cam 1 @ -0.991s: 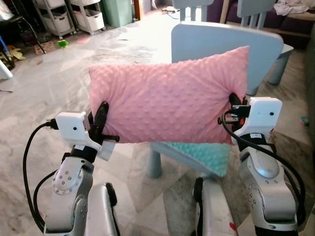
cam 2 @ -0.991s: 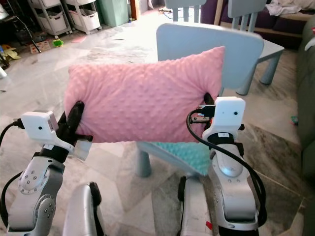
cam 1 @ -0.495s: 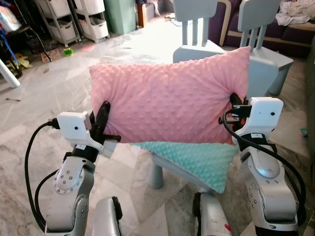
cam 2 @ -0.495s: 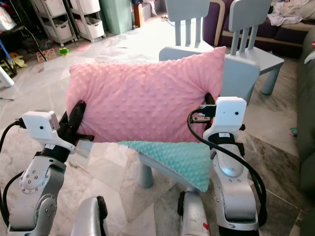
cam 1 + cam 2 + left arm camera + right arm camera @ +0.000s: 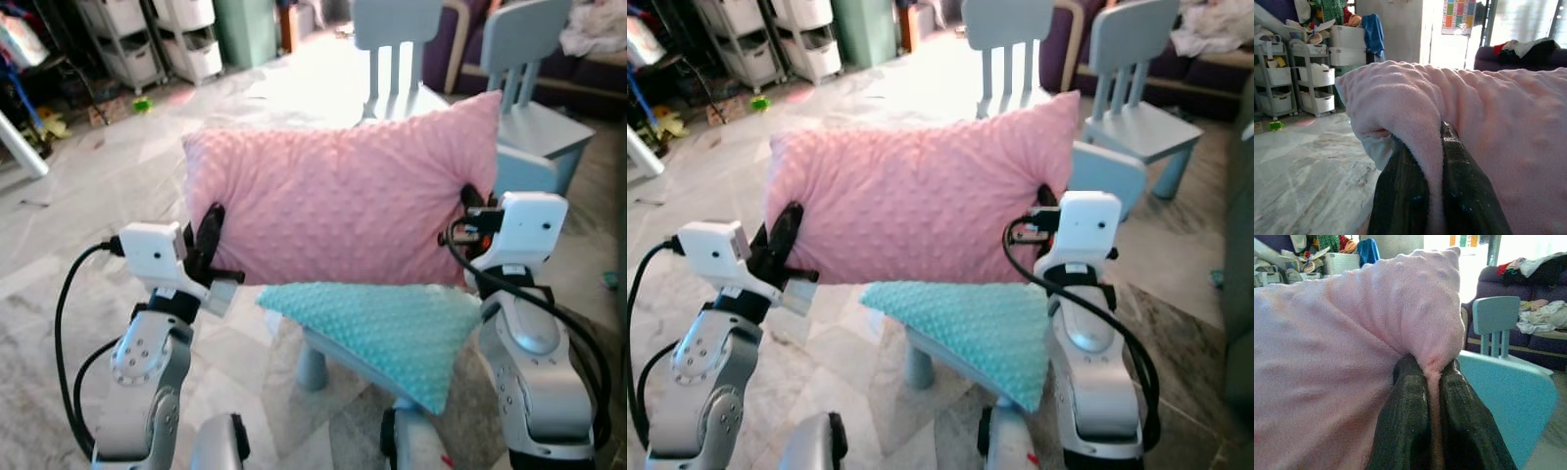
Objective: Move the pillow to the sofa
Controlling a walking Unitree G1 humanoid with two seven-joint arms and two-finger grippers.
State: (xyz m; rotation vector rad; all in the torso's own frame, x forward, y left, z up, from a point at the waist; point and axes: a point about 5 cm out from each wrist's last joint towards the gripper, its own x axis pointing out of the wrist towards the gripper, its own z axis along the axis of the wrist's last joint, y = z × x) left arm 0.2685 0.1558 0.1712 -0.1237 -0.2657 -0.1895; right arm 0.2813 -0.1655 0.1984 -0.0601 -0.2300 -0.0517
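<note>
Since the earlier frames, the pillow has come up clear of the small blue chair, and a separate teal pillow lies on the chair below while the chairs show further behind it. Each end is pinched: the left gripper is clamped on a fold at one edge, the right gripper on the far corner, so the pillow hangs stretched between the arms at chest height. To carry it well, I would keep both pinches firm and the arms level and evenly spaced, turning slowly toward the purple sofa behind the chairs so the pillow does not snag them.
</note>
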